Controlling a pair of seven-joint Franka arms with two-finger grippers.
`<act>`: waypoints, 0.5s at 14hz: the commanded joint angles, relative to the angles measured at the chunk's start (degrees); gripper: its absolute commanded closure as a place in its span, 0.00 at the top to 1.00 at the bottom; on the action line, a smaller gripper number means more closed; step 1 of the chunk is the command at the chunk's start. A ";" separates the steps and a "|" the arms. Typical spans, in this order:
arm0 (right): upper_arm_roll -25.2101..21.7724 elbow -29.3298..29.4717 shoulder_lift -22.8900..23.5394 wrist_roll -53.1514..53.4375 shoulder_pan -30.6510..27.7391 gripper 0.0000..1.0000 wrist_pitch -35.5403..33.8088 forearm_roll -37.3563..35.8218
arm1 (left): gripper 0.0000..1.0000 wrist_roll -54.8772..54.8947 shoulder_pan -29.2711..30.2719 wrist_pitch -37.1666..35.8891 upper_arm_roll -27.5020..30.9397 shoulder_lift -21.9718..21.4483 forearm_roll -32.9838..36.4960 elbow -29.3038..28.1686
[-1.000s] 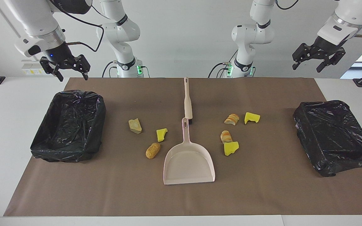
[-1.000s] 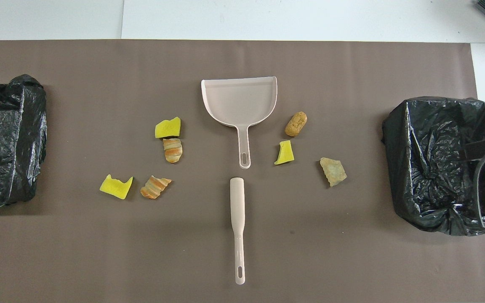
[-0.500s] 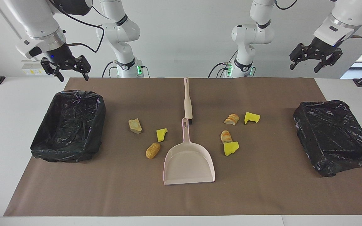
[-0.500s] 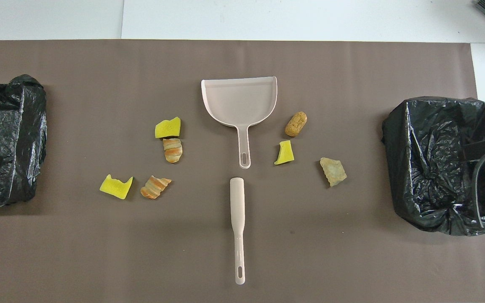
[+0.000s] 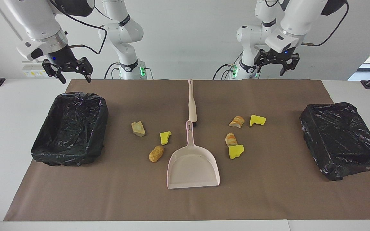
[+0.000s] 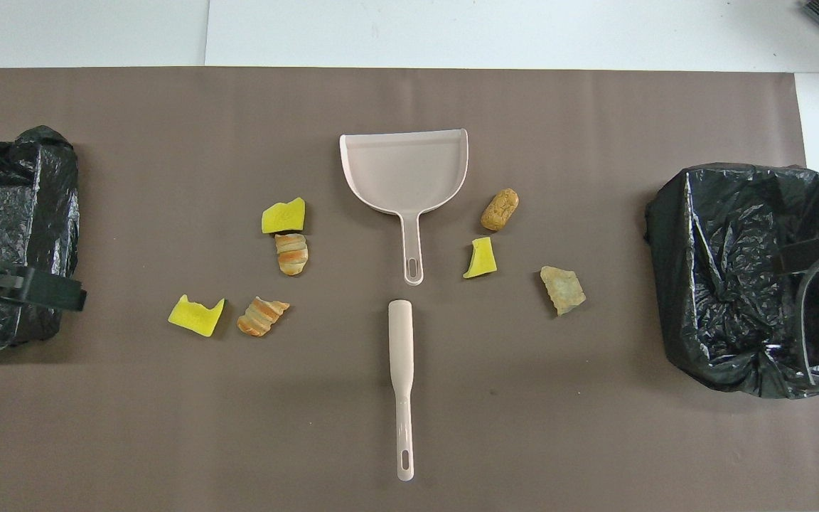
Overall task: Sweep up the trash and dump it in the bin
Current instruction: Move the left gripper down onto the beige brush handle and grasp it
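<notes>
Seven light, squashy scraps (image 5: 155, 154) flank the dustpan (image 5: 193, 170) mid-mat; too soft to pinch, I'd take the stiff brush (image 5: 191, 106) handle; left gripper (image 5: 276, 62) and right gripper (image 5: 66, 69) hang open, empty

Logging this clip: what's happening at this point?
Nothing is held yet. Seven trash scraps lie on the brown mat around the pink dustpan and the brush. Both lined bins are at the table's ends. The left gripper and right gripper hang open in the air.
</notes>
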 commanded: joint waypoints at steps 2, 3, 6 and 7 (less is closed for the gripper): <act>0.71 -1.95 -1.73 1.53 -0.60 1.00 0.75 -0.51 | 1.00 -9.73 -8.78 9.20 -0.78 -3.80 -2.14 -10.71; 0.71 -1.95 -1.73 1.53 -0.60 1.00 0.75 -0.51 | 1.00 -13.42 -11.51 12.37 -0.78 -3.80 -2.23 -12.73; 0.71 -2.65 -1.99 1.45 -0.60 1.00 0.58 -0.51 | 1.00 -19.95 -18.20 19.06 -0.78 -2.40 -2.14 -16.78; 0.71 -3.00 -2.08 1.53 -0.60 1.00 0.58 -0.51 | 1.00 -20.83 -19.96 21.08 -0.78 -1.44 -2.23 -17.58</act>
